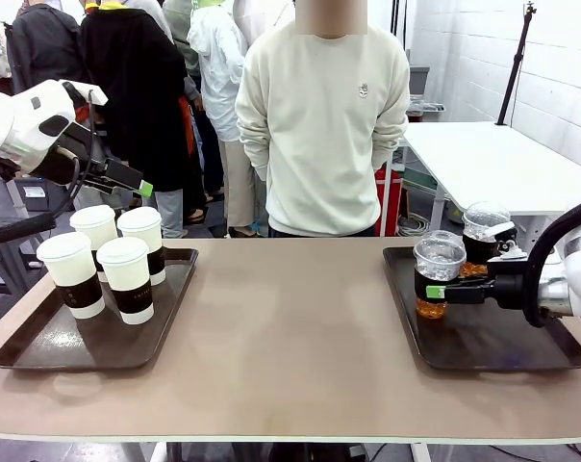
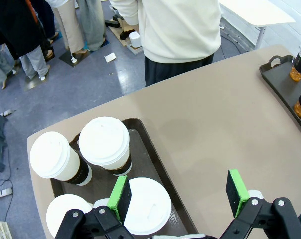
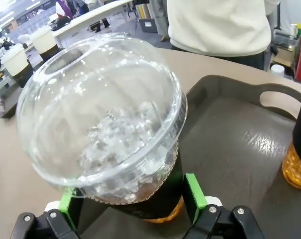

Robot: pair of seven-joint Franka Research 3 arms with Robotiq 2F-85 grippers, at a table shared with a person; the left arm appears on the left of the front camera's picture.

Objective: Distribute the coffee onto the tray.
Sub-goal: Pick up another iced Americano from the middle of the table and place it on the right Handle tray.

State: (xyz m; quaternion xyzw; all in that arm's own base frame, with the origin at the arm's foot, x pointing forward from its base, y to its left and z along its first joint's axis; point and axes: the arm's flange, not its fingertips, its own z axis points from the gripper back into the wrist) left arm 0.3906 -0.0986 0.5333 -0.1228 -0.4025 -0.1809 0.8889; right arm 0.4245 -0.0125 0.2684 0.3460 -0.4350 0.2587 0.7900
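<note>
Right gripper (image 1: 442,291) seems open around the dome-lidded cup (image 1: 437,274)'s sleeve: thin, crushable plastic. Left gripper (image 2: 176,195) hovers, fingers wide, empty.

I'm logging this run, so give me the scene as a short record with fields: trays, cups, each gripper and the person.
left tray: holds four white lidded paper cups with brown sleeves
right tray: holds two clear dome-lidded cups, amber drink
left gripper: open, raised above the paper cups
right gripper: open around the near dome-lidded cup, at its dark band
other dome-lidded cup: stands just behind, free
person: stands at far side, hands out of sight
</note>
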